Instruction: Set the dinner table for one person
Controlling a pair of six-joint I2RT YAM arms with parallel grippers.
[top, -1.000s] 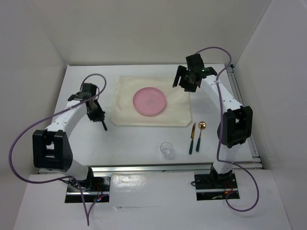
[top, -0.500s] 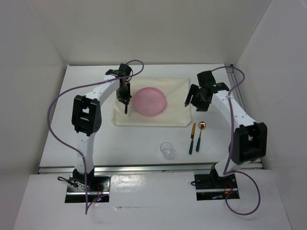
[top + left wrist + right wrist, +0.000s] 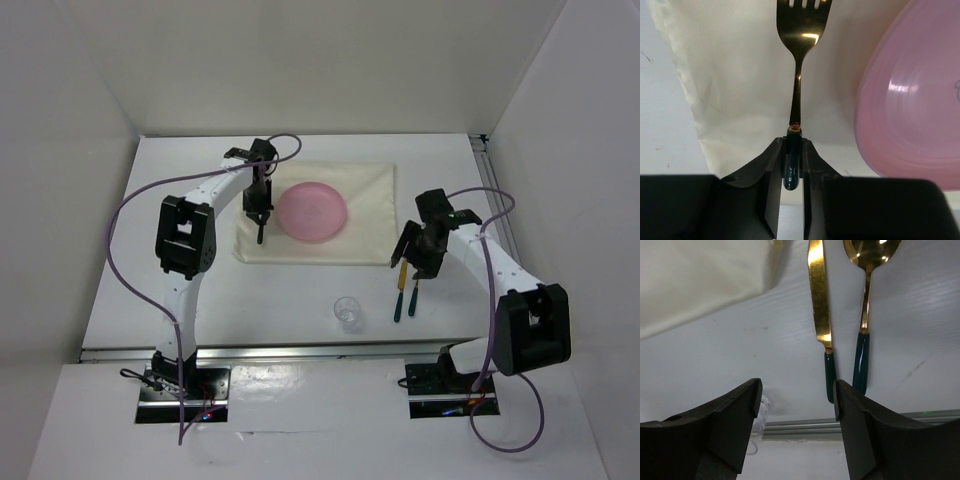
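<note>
1. The dinner table (image 3: 285,295) lies white and flat under both my arms. The setting is gathered in its middle and near-right part. A cream cloth (image 3: 370,190) is spread on it, and a pink plate (image 3: 312,211) sits on the cloth, near its centre.
2. A second ago my left arm hung off the cloth's left side, over bare table. Now it has swung in, and my left pincer (image 3: 792,155) is over the cloth's left strip, just beside the plate.
3. My left pincer is pinching the dark handle of the fork (image 3: 797,75). The gold tines point away from me along the plate's left edge. I cannot tell whether the fork touches the cloth yet.
4. I judge the fork is at its place and only needs lowering and letting go.
5. My right arm has left the cloth's far right corner and come toward the near side. My right pincer (image 3: 797,395) is now spread with nothing between its fingers, just short of the knife (image 3: 820,300) and spoon (image 3: 867,290).
6. Knife and spoon lie side by side on bare table, off the cloth's near right corner. The knife looks like my right arm's next pick.
7. A clear glass (image 3: 347,312) stands near the front edge, untouched.
</note>
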